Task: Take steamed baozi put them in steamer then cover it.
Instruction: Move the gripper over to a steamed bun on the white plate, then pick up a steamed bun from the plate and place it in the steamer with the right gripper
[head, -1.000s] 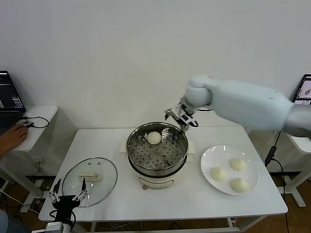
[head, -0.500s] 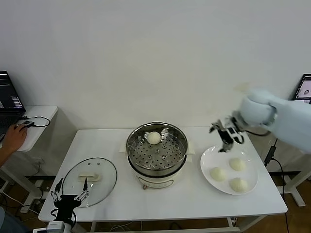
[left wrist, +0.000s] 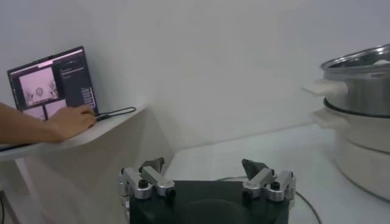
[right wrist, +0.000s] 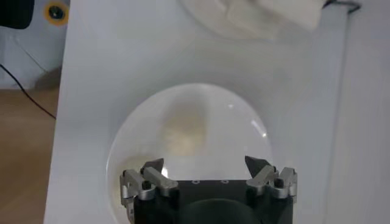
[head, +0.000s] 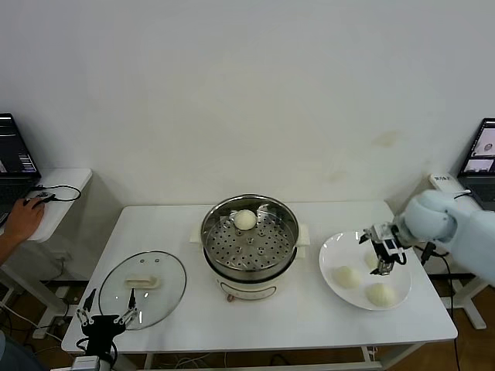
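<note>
The steamer point(head: 249, 246), a steel pot with a perforated tray on a cream base, stands mid-table with one baozi point(head: 245, 219) at the back of the tray. Three baozi lie on the white plate point(head: 334, 249) to the right: one point(head: 347, 276), one point(head: 380, 294), and one point(head: 373, 261) partly hidden by my right gripper point(head: 383, 260). That gripper is open and hangs just above the plate. In the right wrist view my right gripper point(right wrist: 204, 165) is open and empty over the plate point(right wrist: 244, 125), with a blurred baozi point(right wrist: 183, 131) ahead of the jaws. My left gripper point(head: 104, 318) is parked open at the table's front left corner.
The glass lid point(head: 143, 286) with a cream handle lies flat at the front left, just ahead of my left gripper point(left wrist: 204, 167). The steamer point(left wrist: 359, 79) shows to one side in the left wrist view. A person's hand point(head: 19, 216) and a laptop are on a side table at the far left.
My right arm has swung from the steamer's back rim to the right and down over the plate, gripper empty. One baozi stays in the steamer. The left arm has not moved.
</note>
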Controlling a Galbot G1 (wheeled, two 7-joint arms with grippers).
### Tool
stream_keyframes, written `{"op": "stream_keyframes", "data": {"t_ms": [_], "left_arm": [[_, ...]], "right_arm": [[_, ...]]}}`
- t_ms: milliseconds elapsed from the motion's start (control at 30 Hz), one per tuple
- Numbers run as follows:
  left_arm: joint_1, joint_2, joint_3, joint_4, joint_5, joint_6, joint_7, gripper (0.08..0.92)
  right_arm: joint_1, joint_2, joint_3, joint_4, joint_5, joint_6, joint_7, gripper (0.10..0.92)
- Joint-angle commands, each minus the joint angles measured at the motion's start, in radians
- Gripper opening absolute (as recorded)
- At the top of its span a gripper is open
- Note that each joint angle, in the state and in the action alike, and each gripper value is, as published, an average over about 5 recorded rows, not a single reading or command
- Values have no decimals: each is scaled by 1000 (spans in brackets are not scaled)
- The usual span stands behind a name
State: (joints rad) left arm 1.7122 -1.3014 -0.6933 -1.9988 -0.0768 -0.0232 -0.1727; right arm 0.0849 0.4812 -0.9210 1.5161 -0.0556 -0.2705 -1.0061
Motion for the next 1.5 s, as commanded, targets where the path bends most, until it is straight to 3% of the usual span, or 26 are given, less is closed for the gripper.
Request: {"op": "stream_keyframes", "data": {"t_ms": [33,733,1100,1500], "left_arm": [[11,-1,-18,-3,0,0,0,823],[-8,5,-26,22,-3,-1,0,823],[-10,0,-25,28,-4,-4,-2,823],[-6,1,-22,12,-2,-3,-1,823]], "right_arm": [[-208,100,145,-136,-77,27,8,823],[-225,218,146,-228,-113,34,17,822],[-217,215,152,-226,-118,37,-3,663],[-32,104,92,-82,-23,9,-50,619]]}}
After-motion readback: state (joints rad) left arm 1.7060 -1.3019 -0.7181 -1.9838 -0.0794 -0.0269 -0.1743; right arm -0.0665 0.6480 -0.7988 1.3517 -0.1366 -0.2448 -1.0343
